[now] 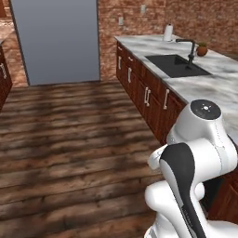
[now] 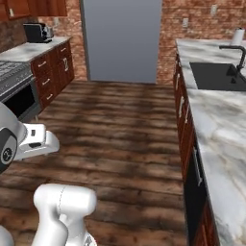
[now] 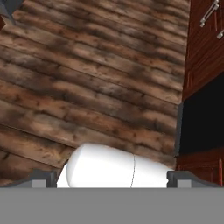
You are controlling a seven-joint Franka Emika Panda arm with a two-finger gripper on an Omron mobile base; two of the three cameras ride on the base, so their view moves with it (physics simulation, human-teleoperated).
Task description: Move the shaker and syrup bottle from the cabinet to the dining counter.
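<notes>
The hand (image 3: 112,180) was seen with its fingers spread wide and nothing held between them, pointed down at the wooden floor (image 3: 87,78). Neither the shaker nor the syrup bottle could be located, nor the wall cabinet said to hold them. The step in hand was judged to be the approach, nothing yet fetched. On the right a marble tabletop (image 1: 218,83) with a sink (image 1: 176,65) was passed. Next, the cabinet would have to be reached and opened.
</notes>
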